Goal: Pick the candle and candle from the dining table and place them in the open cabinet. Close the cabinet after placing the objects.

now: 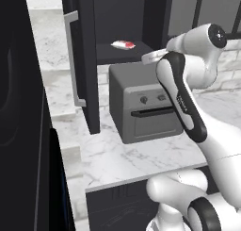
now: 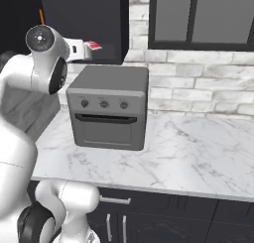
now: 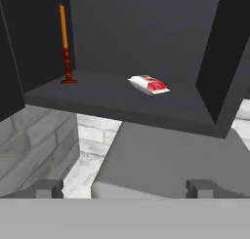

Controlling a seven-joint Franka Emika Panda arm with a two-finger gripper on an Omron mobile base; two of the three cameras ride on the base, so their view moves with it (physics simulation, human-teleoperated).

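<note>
Open cabinet (image 3: 146, 33), dark charcoal, is the landmark; all places are given from it.

Candle (image 3: 63, 30): thin orange taper in a red-brown turned holder, upright on the cabinet floor, far into its left rear corner as the hand view shows it. Its top also peeks out in the right base view (image 2: 41, 16). Judged light, stiff and brittle: a taper snaps under side load, and a tall thing on a small foot tips easily. If it must be shifted, grip low at the holder's stem, not the wax.

White-and-red flat piece (image 3: 149, 85) lies near the middle of the cabinet floor, well apart from the taper, nearer the front lip. Too small to name with certainty; it may be the second candle, lying down. Also seen in the left base view (image 1: 123, 45). If so, likely light and smooth, best pinched across its short width.

Cabinet door (image 1: 84, 60) stands swung out, edge-on, with a long silver bar handle (image 1: 73, 60) on it.

Gripper (image 3: 125, 188): jaws spread wide, nothing between them, touching nothing. It is just in front of the cabinet opening, above a grey toaster oven (image 2: 109, 105) that sits on the marble counter (image 2: 188, 157) under the cabinet.

Judgement: placing looks done; the door is not yet shut.
</note>
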